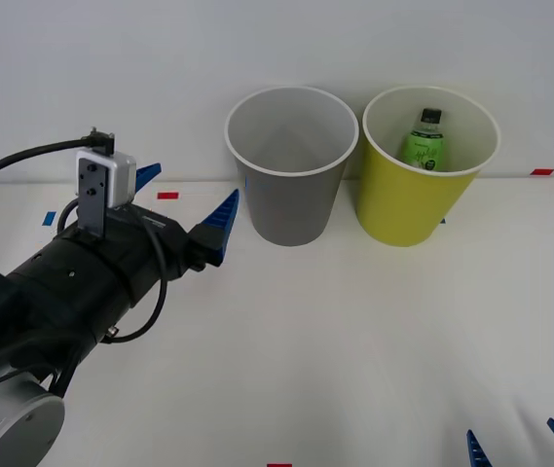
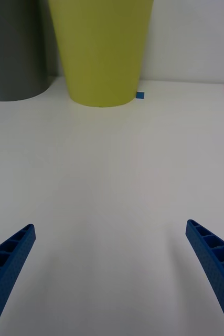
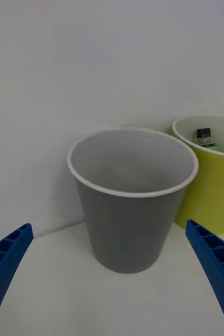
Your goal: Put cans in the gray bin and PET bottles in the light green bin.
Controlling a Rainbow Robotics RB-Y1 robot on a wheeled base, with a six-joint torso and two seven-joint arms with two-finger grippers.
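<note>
The PET bottle point(image 1: 424, 144) stands inside the light green bin point(image 1: 408, 209), black cap up, leaning toward the bin's far wall, so the bottle half of the job looks done. Just beside the light green bin, on its left, sits the gray bin point(image 1: 291, 199), and what shows of its whitish inside looks bare, no can in there that I can make out. No can lies loose on the table point(image 1: 354, 341) near the bins either, so by my reading little or nothing is left to sort. The left tool point(image 1: 187, 208) hangs above the table just left of the gray bin, fingers spread wide, gripping nothing and touching nothing, pointed at the gray bin's rim. The right tool point(image 1: 524, 445) waits low over the table well in front of the light green bin, likewise wide open and holding nothing.
</note>
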